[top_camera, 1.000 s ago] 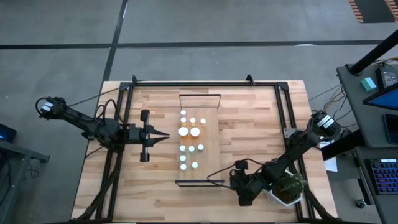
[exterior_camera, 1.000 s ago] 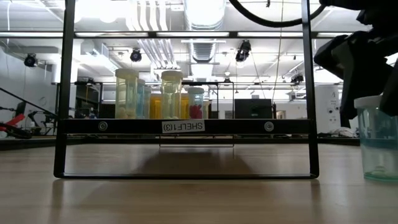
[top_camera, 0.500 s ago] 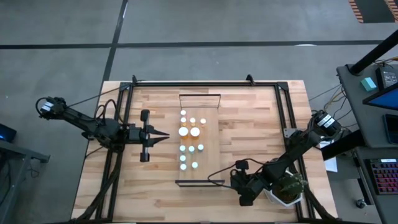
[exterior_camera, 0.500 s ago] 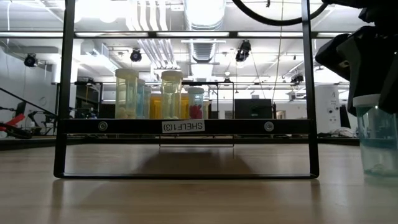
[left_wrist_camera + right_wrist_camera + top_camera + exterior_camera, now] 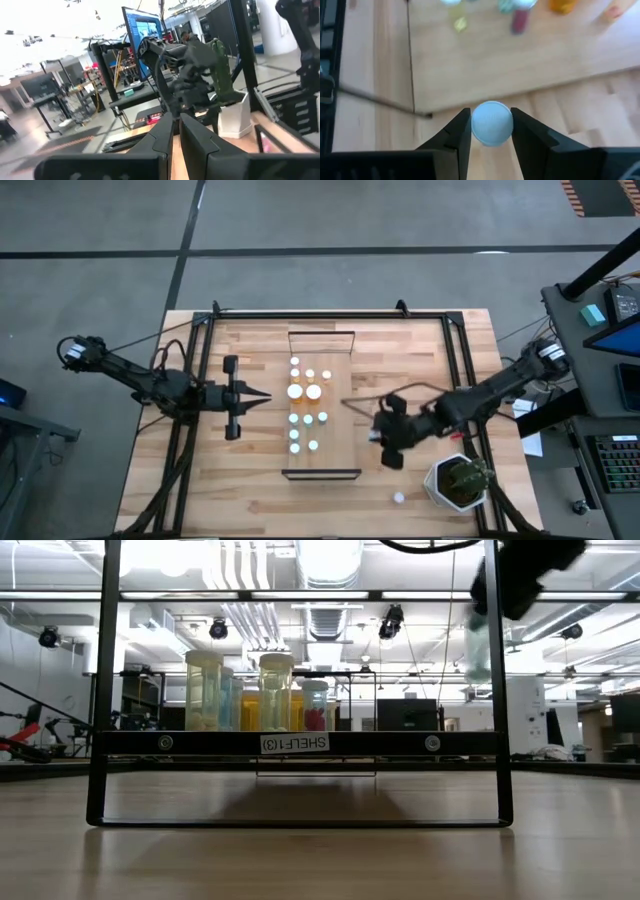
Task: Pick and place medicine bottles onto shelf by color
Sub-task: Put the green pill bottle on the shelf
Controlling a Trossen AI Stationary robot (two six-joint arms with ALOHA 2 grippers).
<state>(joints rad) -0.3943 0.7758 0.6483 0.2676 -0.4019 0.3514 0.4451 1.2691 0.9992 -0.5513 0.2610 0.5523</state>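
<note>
A pale blue-capped medicine bottle (image 5: pixel 491 123) is clamped between the fingers of the right gripper (image 5: pixel 385 442), held in the air just beside the shelf (image 5: pixel 340 395). Most of the other medicine bottles (image 5: pixel 307 405) are grouped on the shelf. The left gripper (image 5: pixel 264 397), fingers pressed together, is held beside the shelf's opposite edge.

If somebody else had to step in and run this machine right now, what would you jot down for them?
Right gripper: shut on a bottle with a pale bluish cap, held in the air just off the right side of the shelf.
Left gripper: shut, holding nothing, waiting left of the shelf.
Done: about ten bottles already stand on the shelf in rows.
Left: set down the carried bottle with its colour group. One small white-capped bottle is on the table next to the potted plant and needs collecting.
</note>
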